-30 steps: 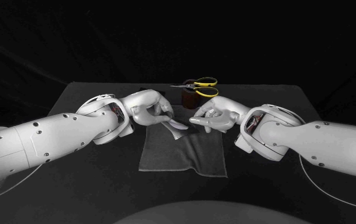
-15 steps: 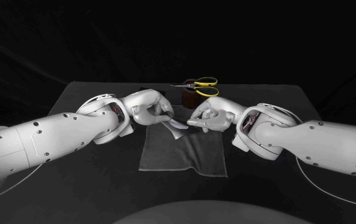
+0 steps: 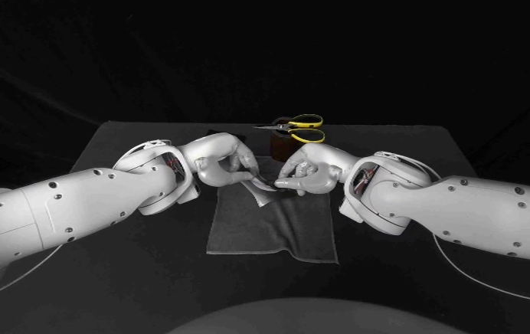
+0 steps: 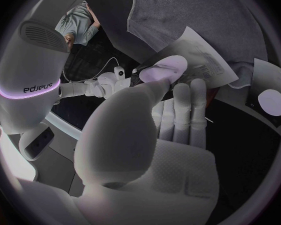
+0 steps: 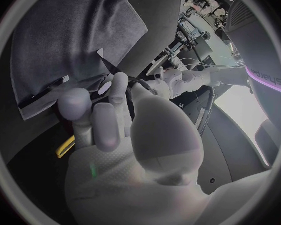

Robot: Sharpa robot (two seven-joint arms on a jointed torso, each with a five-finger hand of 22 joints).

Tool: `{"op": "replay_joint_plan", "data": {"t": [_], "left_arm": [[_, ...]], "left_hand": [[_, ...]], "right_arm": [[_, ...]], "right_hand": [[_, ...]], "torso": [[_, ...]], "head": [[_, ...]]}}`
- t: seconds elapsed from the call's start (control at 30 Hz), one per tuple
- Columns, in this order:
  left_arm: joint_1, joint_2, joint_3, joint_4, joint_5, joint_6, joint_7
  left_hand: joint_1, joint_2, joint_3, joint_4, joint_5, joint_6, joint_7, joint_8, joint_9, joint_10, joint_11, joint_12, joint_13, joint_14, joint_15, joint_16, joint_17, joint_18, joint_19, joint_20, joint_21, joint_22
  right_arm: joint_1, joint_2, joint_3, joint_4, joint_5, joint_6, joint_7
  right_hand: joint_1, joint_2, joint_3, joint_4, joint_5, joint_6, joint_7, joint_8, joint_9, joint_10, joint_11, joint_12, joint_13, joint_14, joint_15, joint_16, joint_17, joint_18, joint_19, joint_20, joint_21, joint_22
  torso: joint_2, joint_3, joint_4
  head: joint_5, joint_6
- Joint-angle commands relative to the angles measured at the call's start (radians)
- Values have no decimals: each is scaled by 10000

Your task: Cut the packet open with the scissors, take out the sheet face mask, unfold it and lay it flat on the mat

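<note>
Two hands meet over the far end of the mat (image 3: 270, 230). My left hand (image 3: 227, 164), fingers curled, pinches the packet (image 3: 260, 189) well above it. My right hand (image 3: 312, 171), also curled, sits at the packet's right edge; I cannot tell whether it grips. The scissors (image 3: 298, 127) stand farther back.

This looks like a robot laboratory arranged for recording. A black table (image 3: 132, 265) stands in the lower half of the head view, a black cloth (image 3: 265, 43) hangs behind it across the top, and two white robot arms (image 3: 89, 204) reach over the table from both side edges.
</note>
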Motion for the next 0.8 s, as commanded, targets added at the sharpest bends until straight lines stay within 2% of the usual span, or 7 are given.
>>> {"op": "replay_joint_plan", "data": {"t": [0.03, 0.17, 0.43, 0.6, 0.73, 0.77, 0.8], "left_arm": [[3, 45, 9, 75, 116, 15, 101], [3, 50, 9, 79, 136, 14, 100], [4, 46, 9, 60, 189, 12, 79], [4, 42, 9, 20, 217, 18, 58], [5, 35, 9, -22, 258, 26, 47], [5, 32, 9, -30, 266, 28, 44], [5, 30, 9, -39, 273, 31, 41]], "left_hand": [[-62, 79, -4, -72, 34, 12, 73, 15, 13, 70, 18, 44, 10, 25, -43, 24, -10, 140, 33, 15, 50, 19], [-62, 79, -4, -72, 34, 12, 73, 15, 13, 70, 18, 44, 10, 25, -43, 24, -10, 140, 33, 15, 50, 19], [-67, 80, -3, -78, 34, 13, 75, 16, 14, 71, 19, 45, 11, 29, -42, 24, -13, 140, 35, 15, 52, 21], [-71, 82, -1, -83, 34, 15, 76, 17, 14, 73, 20, 47, 13, 33, -42, 25, -15, 140, 38, 15, 54, 22], [-76, 84, 0, -88, 34, 15, 78, 17, 15, 76, 20, 49, 14, 38, -42, 25, -17, 140, 41, 16, 57, 24], [-76, 84, 0, -88, 34, 15, 78, 17, 15, 76, 20, 49, 14, 38, -42, 25, -17, 140, 41, 16, 57, 24], [-76, 84, 0, -88, 34, 15, 78, 17, 15, 76, 20, 49, 14, 38, -42, 25, -17, 140, 41, 16, 57, 24]], "right_arm": [[3, 118, 6, -59, -339, 18, -246], [3, 211, 5, -94, -439, 22, -298], [3, 275, 5, -93, -777, 125, -436], [3, 260, 4, -59, -1074, 182, -467], [2, 198, 4, 18, -1364, 301, -408], [2, 178, 4, 41, -1429, 334, -387], [1, 159, 4, 62, -1493, 362, -370]], "right_hand": [[122, -46, 54, -27, -53, 89, 15, 53, 1, 5, -43, 53, 19, 328, -58, 65, 53, -38, 60, -6, 65, 55], [317, -150, 101, -134, -62, 130, -9, 82, 9, 15, -68, 45, 37, 342, -77, 115, 124, -50, 90, -23, 131, 140], [949, -541, 278, -549, -58, 195, -39, 122, 8, -23, -112, -40, 48, 341, -117, 154, 188, -60, 95, -65, 178, 237], [1218, -653, 464, -723, 9, 242, -45, 130, -10, -53, -125, -101, 35, 344, -127, 178, 231, -65, 96, -75, 196, 283], [1254, -890, 810, -771, 735, 281, -28, 104, -64, -71, -112, -181, 16, 339, -117, 178, 244, -68, 86, -74, 202, 331], [1174, -1102, 1057, -745, 1258, 295, -15, 85, -96, -68, -101, -216, 12, 336, -121, 173, 247, -64, 72, -73, 193, 349], [1124, -1193, 1150, -728, 1366, 301, -14, 80, -107, -62, -103, -225, 13, 335, -114, 172, 248, -65, 67, -69, 188, 356]], "torso": [[3, -8, 10], [-2, -8, 13], [2, -7, 3], [-2, 2, -5], [1, 6, -3], [0, 7, -4], [0, 7, -6]], "head": [[-12, -2], [-13, 5], [10, -13], [13, -15], [17, -17], [17, -14], [19, -15]]}}
